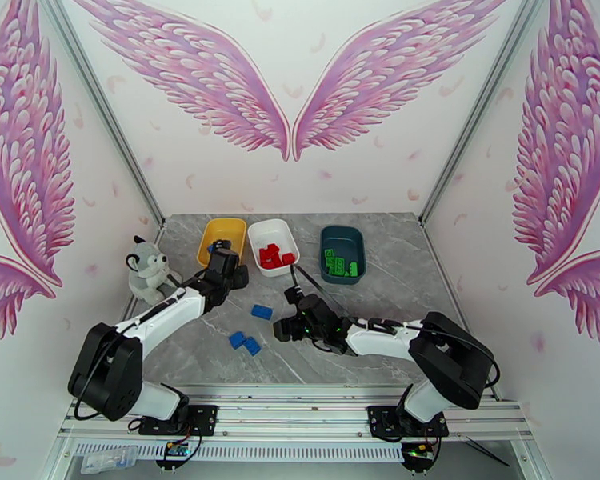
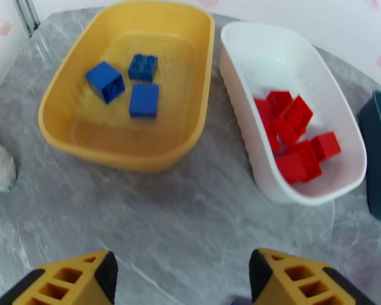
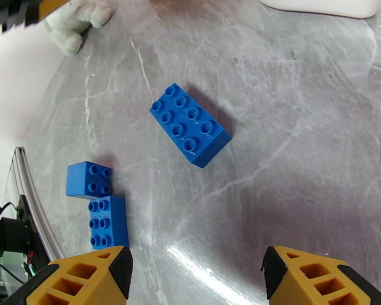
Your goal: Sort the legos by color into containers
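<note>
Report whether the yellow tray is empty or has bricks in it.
Not empty. The yellow tray holds three blue bricks, lying apart from one another on its floor in the left wrist view.

- Yellow tray [image 2: 139, 157]: holds three blue bricks [image 2: 144, 100], lying close together.
- White tray [image 2: 241, 113], just beside the yellow one: a jumbled heap of red bricks [image 2: 292, 133].
- Dark teal tray [image 1: 344, 234]: green bricks [image 1: 338, 266] inside.
- On the tabletop [image 3: 302, 148]: an eight-stud blue brick [image 3: 189, 124], studs up; two smaller blue pieces [image 3: 89, 180] side by side, apart from it.
</note>
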